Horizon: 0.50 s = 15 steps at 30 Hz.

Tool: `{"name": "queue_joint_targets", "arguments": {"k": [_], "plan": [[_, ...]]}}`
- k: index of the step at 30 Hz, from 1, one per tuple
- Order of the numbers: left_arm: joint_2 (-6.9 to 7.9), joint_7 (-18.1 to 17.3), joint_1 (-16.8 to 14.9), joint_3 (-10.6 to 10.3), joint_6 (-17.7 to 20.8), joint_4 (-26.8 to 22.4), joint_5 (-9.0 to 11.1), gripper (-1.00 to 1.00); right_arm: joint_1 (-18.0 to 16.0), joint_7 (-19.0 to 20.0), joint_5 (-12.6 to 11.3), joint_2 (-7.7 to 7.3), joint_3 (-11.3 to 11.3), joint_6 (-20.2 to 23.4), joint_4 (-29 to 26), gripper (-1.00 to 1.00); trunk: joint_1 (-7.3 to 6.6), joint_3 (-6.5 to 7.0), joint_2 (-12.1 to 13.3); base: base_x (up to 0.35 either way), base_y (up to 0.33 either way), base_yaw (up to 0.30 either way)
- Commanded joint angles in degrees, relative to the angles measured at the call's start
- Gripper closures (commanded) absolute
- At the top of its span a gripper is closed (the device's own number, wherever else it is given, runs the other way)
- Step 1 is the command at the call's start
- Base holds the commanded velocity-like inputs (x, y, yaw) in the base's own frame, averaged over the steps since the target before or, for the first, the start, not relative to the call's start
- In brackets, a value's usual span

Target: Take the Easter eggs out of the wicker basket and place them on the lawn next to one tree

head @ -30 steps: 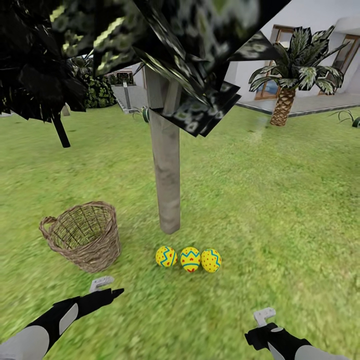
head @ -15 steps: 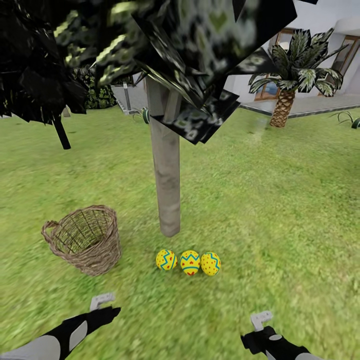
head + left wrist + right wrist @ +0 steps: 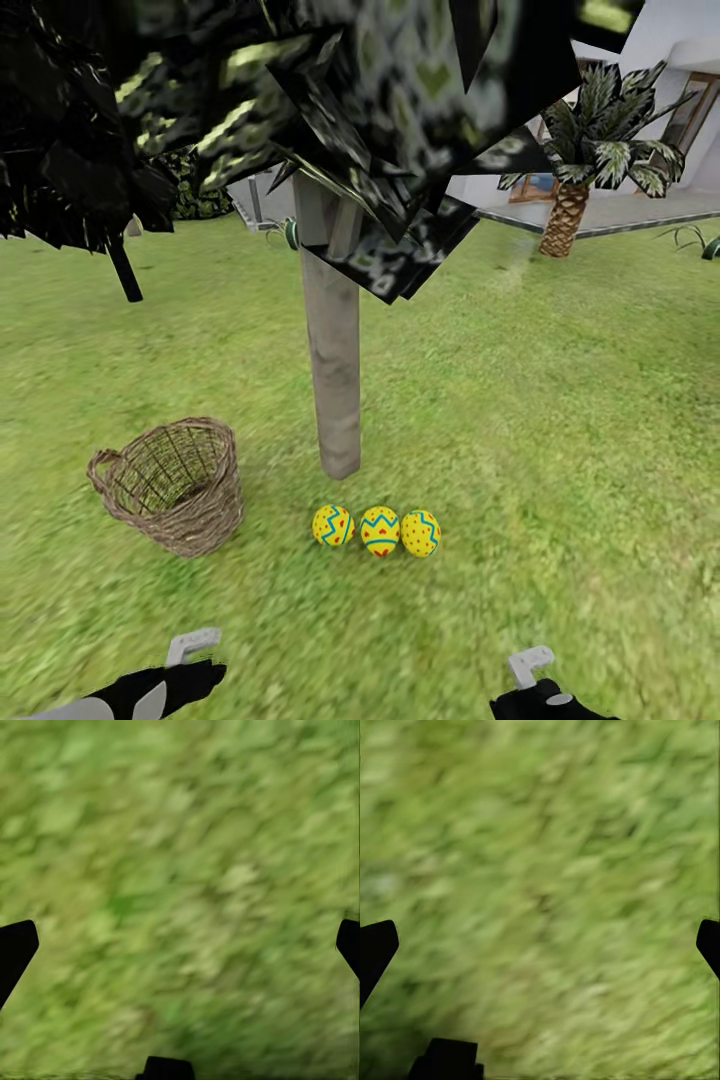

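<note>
The three eggs (image 3: 380, 530) lay in a touching row on the lawn (image 3: 560, 420) just beside the foot of the tree (image 3: 335, 380), and the basket (image 3: 172, 485) stood near, seemingly empty, though its weave blurred the bottom. Both pincers, left (image 3: 180, 945) and right (image 3: 540, 945), hung wide over bare grass, holding nothing. The likeliest trouble would have been an arm or the base brushing the row, since the eggs would probably roll off from the trunk.

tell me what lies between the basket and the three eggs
Only bare grass, seen in the head view. The basket stands apart from the eggs, with nothing else on that stretch.
</note>
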Motion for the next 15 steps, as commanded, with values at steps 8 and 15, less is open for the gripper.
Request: {"name": "queue_joint_targets", "arguments": {"k": [8,15], "plan": [[0.22,-0.3,2.8,-0.5,0.1,0.2,0.7,-1.0,1.9,0.3,-0.5,1.48,0.3,-0.2,2.6,-1.0,-1.77,1.4,3.2,0.0,0.0,0.0],[0.18,-0.3,4.4,-0.5,0.1,0.2,0.7,-1.0,5.7,0.3,-0.4,1.67,0.3,-0.3,2.7,-1.0,-3.31,2.66,6.0,0.0,0.0,0.0]]}}
